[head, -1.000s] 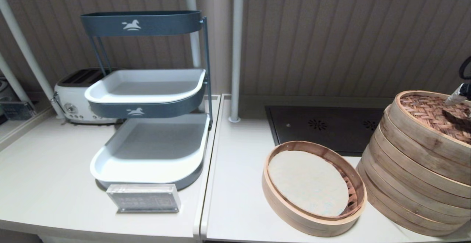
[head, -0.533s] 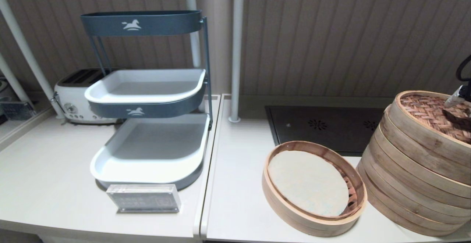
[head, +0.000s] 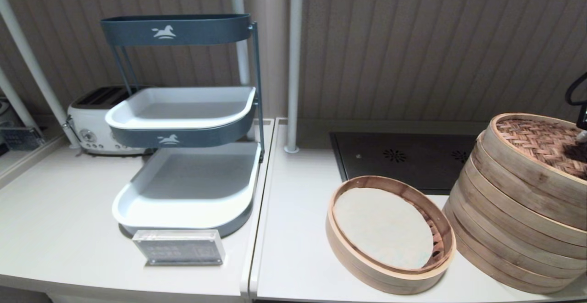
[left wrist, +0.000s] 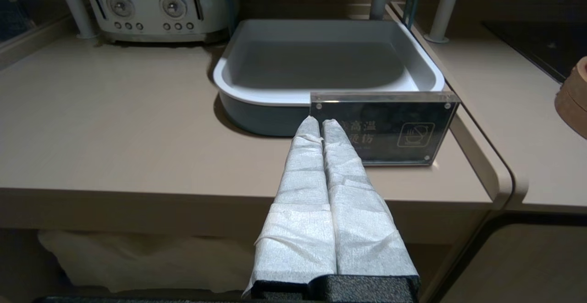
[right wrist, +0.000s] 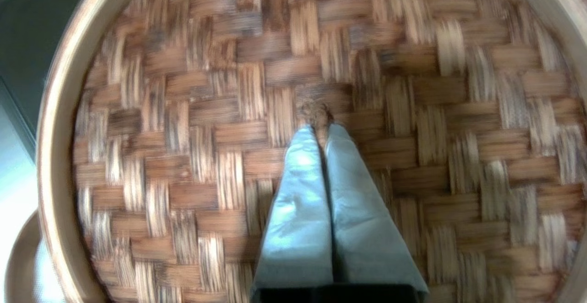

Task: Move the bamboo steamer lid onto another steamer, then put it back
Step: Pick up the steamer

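Bamboo lid: the bamboo steamer lid (head: 540, 141) sits flat on top of the tall stack of pale rings, another steamer (head: 513, 220), on the right of the surface (head: 293, 252).

Right claw: the right claw (right wrist: 321, 128) is above the lid's woven top, and its two wrapped fingers (right wrist: 300, 188) are closed on the lid's centre loop. In the head view only a sliver of this arm shows at the picture's right edge, over the far side of the lid.

Key relation: the tiny centre loop (right wrist: 315, 109) lies between the fingertips, gripped. Whether the tips rest on the weave or hang above it cannot be told.

Axis: the lid is round, so it has no long axis. Judging by this, the loop is the only narrow thing to take, and the claw has already closed on it.

Return spot: the low steamer (head: 390, 234) with its pale liner stands open, just beside the stack on the claw's left and lower down.

Nearer arm: the right one by far.

Left claw: the left claw (left wrist: 320, 122) is parked well apart from the steamers, fingers together, a little higher than the surface, pointing at a clear sign block (left wrist: 384, 128).

Stage: judged from this, the lid is on the other steamer and the return has not yet been done.
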{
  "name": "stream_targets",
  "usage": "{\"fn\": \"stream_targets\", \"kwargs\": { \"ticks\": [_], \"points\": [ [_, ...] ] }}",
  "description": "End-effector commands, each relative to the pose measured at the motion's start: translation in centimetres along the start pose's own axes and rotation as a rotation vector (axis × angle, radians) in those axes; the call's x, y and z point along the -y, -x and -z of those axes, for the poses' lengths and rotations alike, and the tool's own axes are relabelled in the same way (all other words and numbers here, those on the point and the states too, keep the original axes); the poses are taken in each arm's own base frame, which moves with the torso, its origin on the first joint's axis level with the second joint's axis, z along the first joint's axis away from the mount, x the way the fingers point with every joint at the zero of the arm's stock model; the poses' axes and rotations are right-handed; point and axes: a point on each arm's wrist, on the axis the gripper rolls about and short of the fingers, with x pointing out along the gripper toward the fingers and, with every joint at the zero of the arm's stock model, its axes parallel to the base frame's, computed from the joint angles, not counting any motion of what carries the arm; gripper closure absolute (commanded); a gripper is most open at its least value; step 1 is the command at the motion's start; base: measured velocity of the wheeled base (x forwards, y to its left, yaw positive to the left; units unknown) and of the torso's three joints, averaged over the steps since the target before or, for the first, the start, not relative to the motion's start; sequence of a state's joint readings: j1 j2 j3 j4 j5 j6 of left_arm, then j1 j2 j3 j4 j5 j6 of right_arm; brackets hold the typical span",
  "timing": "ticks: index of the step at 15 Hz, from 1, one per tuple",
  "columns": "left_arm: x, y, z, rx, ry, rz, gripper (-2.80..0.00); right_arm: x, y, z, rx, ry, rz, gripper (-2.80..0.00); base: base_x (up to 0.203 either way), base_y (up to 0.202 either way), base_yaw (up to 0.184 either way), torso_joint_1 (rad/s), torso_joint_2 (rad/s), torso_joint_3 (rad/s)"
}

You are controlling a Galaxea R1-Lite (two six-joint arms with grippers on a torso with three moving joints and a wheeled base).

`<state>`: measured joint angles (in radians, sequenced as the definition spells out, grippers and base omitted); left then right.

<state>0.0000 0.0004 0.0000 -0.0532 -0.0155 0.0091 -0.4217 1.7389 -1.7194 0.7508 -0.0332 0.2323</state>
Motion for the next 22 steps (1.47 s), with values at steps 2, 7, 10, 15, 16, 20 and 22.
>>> {"fn": "stream_targets", "kwargs": {
  "ticks": [2, 7, 10, 15, 16, 20, 22],
  "points": [
    [0.0, -0.2, 0.8, -0.027, 0.0, 0.0, 0.0, 0.1, -0.7, 0.6, -0.025, 0.001, 0.001, 0.0, 0.0, 0.0, 0.0, 0.0, 0.0, 0.0],
    [0.0, -0.2, 0.8, -0.027, 0.0, 0.0, 0.0, 0.0, 0.0, 0.1, 0.01, 0.0, -0.007, 0.0, 0.0, 0.0, 0.0, 0.0, 0.0, 0.0],
    [0.0, -0.2, 0.8, -0.027, 0.0, 0.0, 0.0, -0.1, 0.9, -0.7, 0.058, -0.003, -0.015, 0.0, 0.0, 0.0, 0.0, 0.0, 0.0, 0.0],
    [0.0, -0.2, 0.8, -0.027, 0.0, 0.0, 0.0, -0.4, 2.0, -1.6, 0.111, -0.004, -0.03, 0.0, 0.0, 0.0, 0.0, 0.0, 0.0, 0.0],
    [0.0, -0.2, 0.8, -0.026, 0.0, 0.0, 0.0, -0.4, 2.1, -1.7, 0.116, -0.004, -0.033, 0.0, 0.0, 0.0, 0.0, 0.0, 0.0, 0.0],
    [0.0, -0.2, 0.8, -0.027, 0.0, 0.0, 0.0, -0.6, 2.5, -1.8, 0.132, -0.003, -0.041, 0.0, 0.0, 0.0, 0.0, 0.0, 0.0, 0.0],
    [0.0, -0.2, 0.8, -0.025, 0.0, 0.0, 0.0, -0.8, 2.8, -2.0, 0.145, -0.009, -0.047, 0.0, 0.0, 0.0, 0.0, 0.0, 0.0, 0.0]
  ]
}}
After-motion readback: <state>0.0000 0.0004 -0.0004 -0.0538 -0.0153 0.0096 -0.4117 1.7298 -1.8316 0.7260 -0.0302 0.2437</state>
